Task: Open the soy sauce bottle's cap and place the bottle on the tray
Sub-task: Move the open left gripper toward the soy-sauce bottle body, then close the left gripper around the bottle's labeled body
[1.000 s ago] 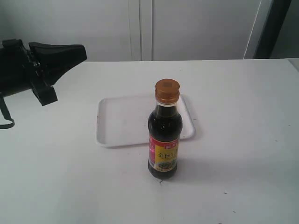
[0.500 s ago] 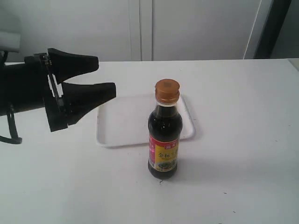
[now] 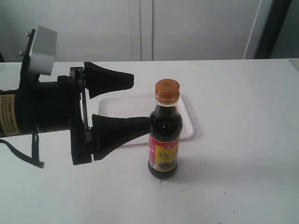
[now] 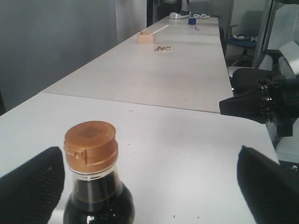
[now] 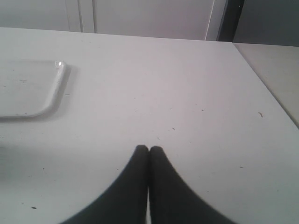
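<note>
Standing upright on table (image 3: 243, 140), near edge of tray (image 3: 117, 140): soy sauce bottle (image 3: 164, 140), cap (image 3: 167, 90) shut. Left gripper (image 3: 138, 102) spread wide, just left of bottle, nearer. Right gripper (image 5: 149, 150) pressed together, well apart.

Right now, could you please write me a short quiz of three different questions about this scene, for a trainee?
1. True or false: the soy sauce bottle already stands on the tray.
2. Multiple choice: the left gripper is A) open, B) shut on the cap, C) out of view.
3. Fill the gap: the right gripper has its fingers pressed ____.

Key
1. False: the bottle stands upright on the table, in front of the tray.
2. A: its fingers are spread wide beside the bottle, the cap closed.
3. Together, holding nothing.
</note>
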`<state>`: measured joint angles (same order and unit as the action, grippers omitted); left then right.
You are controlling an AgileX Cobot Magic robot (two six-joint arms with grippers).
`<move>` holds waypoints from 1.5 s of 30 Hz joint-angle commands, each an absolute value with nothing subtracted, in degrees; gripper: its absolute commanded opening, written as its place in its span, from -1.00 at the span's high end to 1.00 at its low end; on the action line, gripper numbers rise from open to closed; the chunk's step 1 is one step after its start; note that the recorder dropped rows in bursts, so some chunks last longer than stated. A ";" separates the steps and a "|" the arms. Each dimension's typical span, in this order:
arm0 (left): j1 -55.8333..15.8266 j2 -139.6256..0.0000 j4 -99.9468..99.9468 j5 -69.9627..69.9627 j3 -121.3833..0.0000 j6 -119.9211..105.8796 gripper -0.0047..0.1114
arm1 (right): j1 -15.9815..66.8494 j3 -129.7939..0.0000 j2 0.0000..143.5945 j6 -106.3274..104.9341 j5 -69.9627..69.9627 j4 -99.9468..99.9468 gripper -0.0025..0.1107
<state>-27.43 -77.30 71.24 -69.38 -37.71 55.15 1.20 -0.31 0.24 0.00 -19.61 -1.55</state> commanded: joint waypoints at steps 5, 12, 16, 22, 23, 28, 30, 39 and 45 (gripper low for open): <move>-29.43 -82.47 66.53 -69.96 -38.04 48.96 -0.88 | 1.27 0.00 0.00 0.00 -19.47 -1.72 0.96; -29.43 -86.50 64.18 -69.96 -38.04 46.20 -0.88 | 1.27 0.00 0.00 0.00 -19.47 -1.72 0.96; -29.54 -88.51 63.13 -69.96 -38.41 45.84 -0.88 | 1.27 0.00 0.00 0.00 -19.47 -1.72 0.96; -33.08 -91.22 62.78 -69.96 -41.07 44.97 -0.88 | 1.27 0.00 0.00 0.00 -19.47 -1.72 0.96; -33.74 -91.71 62.35 -69.96 -41.60 44.97 -0.88 | 1.27 0.00 0.00 0.00 -19.47 -1.72 0.96; -34.60 -94.53 61.79 -69.96 -43.73 44.78 -0.88 | 1.27 0.00 0.00 0.00 -19.47 -1.72 0.96; -34.60 -95.59 61.48 -69.96 -44.37 44.78 -0.88 | 1.27 0.00 0.00 0.00 -19.47 -1.72 0.96; -34.74 -99.19 59.43 -69.96 -44.79 39.79 -0.88 | 1.27 0.00 0.00 0.00 -19.47 -1.72 0.96; -34.74 -100.62 57.64 -69.96 -45.74 38.35 -0.88 | 1.27 0.00 0.00 0.00 -19.47 -1.72 0.96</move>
